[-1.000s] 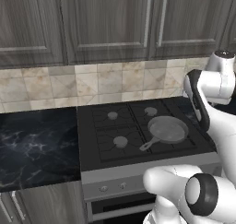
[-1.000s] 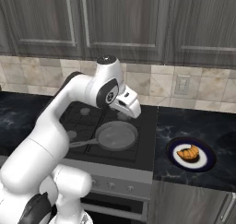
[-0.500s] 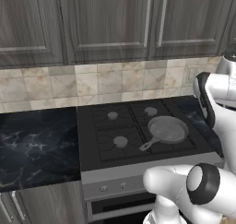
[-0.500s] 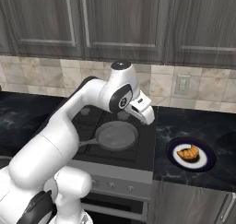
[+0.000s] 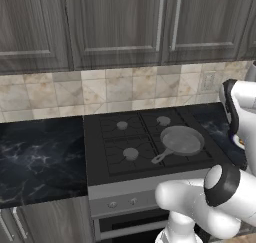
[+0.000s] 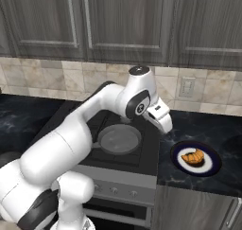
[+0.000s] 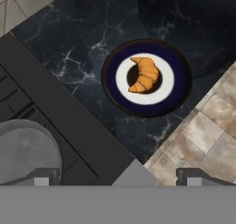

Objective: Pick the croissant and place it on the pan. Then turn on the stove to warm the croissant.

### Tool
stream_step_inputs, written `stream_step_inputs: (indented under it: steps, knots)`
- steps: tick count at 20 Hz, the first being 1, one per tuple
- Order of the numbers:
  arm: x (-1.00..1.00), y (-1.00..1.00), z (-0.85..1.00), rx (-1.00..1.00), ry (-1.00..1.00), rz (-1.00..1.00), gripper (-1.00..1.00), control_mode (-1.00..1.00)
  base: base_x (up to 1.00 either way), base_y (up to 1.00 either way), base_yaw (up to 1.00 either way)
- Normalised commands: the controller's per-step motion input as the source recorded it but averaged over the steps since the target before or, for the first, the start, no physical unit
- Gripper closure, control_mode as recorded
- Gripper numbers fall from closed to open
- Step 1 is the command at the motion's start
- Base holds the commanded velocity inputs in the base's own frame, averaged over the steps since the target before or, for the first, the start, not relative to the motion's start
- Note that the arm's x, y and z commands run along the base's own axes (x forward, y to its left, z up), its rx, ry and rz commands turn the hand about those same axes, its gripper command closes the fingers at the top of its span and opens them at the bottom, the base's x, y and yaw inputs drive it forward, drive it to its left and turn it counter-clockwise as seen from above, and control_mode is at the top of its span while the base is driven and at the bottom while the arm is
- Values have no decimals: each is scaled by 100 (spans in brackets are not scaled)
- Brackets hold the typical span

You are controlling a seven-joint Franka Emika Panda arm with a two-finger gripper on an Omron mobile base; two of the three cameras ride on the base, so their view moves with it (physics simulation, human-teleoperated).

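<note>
The croissant (image 7: pixel 145 74) is lying on a round dark plate (image 7: pixel 180 95) with a white ring, on the black marble tabletop (image 6: pixel 222 129) just beside the stove (image 6: pixel 142 155), and in the hand view it is sitting up toward twelve o'clock from the pincer (image 7: pixel 119 180), well apart and untouched. In the right base view the pincer (image 6: pixel 166 128) is hanging over the stove's edge with the plate (image 6: pixel 210 170) and croissant (image 6: pixel 193 158) lying toward four o'clock from it; its tips are standing wide apart in the hand view, gripping nothing. The pan (image 6: pixel 119 140) is resting on the stove toward eight o'clock from the pincer.
</note>
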Motion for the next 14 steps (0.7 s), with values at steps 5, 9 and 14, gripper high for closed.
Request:
stream_step_inputs:
  steps: [5, 9, 14]
  knots:
    - [0, -41, -8, 0, 0, -9, -100, -100, 0, 0, 0]
    - [0, -41, -24, 5, -2, -10, -100, -100, 0, 0, 0]
    - [0, -24, -29, 6, -1, -10, -100, -100, 0, 0, 0]
